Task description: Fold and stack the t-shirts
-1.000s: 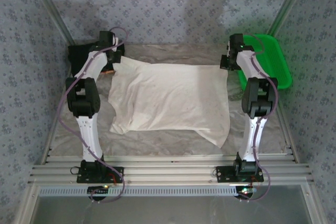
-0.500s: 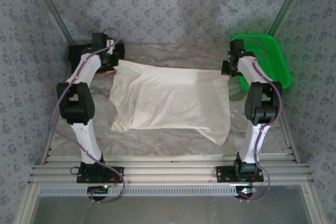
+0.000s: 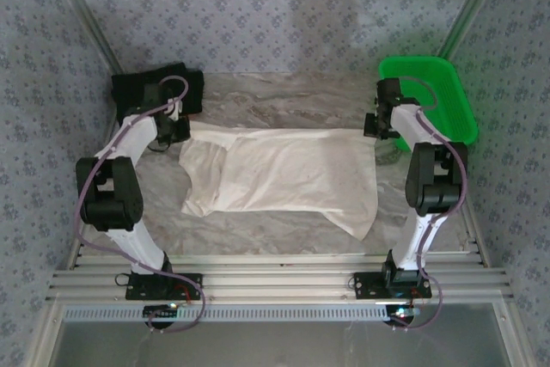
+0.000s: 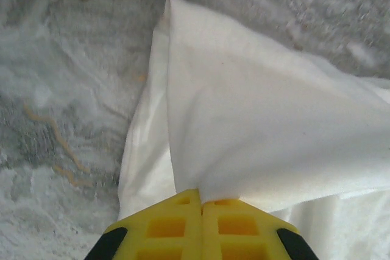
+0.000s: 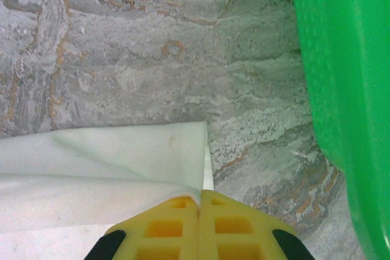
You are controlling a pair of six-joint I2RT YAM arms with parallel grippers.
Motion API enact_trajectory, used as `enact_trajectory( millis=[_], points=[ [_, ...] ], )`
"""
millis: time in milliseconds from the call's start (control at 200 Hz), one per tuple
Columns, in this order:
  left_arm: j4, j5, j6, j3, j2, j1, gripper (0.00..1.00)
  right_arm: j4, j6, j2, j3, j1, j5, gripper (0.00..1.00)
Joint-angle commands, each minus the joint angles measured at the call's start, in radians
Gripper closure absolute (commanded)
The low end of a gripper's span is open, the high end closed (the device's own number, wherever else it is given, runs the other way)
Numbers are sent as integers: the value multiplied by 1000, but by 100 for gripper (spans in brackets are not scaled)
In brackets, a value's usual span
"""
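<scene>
The cream-white t-shirt [image 3: 288, 174] lies spread across the middle of the table, plain side up. Its far edge is lifted and drawn over itself between my two grippers. At the shirt's far left corner, my left gripper [image 3: 176, 129] is shut on a pinch of the white cloth [image 4: 256, 120], which fans out from the yellow fingertips [image 4: 177, 211]. My right gripper [image 3: 376, 126] is shut on the far right corner, and the cloth's hem [image 5: 122, 162] runs off to the left from its fingertips [image 5: 177, 211]. The black t-shirt [image 3: 142, 88] lies folded at the back left, behind the left arm.
A green mesh basket [image 3: 434, 92] stands at the back right, close beside the right gripper, its wall [image 5: 344, 89] just to the right of the fingers. The marbled table top [image 3: 284, 96] is bare behind the shirt. Patterned walls close in the back and sides.
Both grippers have drawn the white shirt's far edge toward the near side, so the shirt looks shorter front to back. The left arm's elbow has swung outward to the left.
</scene>
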Motion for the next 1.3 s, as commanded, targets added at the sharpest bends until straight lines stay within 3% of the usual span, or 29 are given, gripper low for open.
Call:
enact_trajectory(
  millis=[0, 325, 560, 939, 1294],
  points=[
    [13, 26, -34, -53, -49, 7, 100, 0, -2, -51, -32, -9, 14, 100],
    [9, 49, -50, -131, -90, 6, 100, 21, -6, -102, -135, -8, 31, 100],
    [-26, 193, -97, -121, -130, 3, 100, 58, -6, -114, -184, -6, 31, 100],
    [-69, 178, -112, -254, -108, -8, 100, 84, -6, -94, -214, 0, 27, 100],
    [-88, 240, -149, -219, -103, -11, 100, 84, -9, -76, -210, 0, 28, 100]
  ],
)
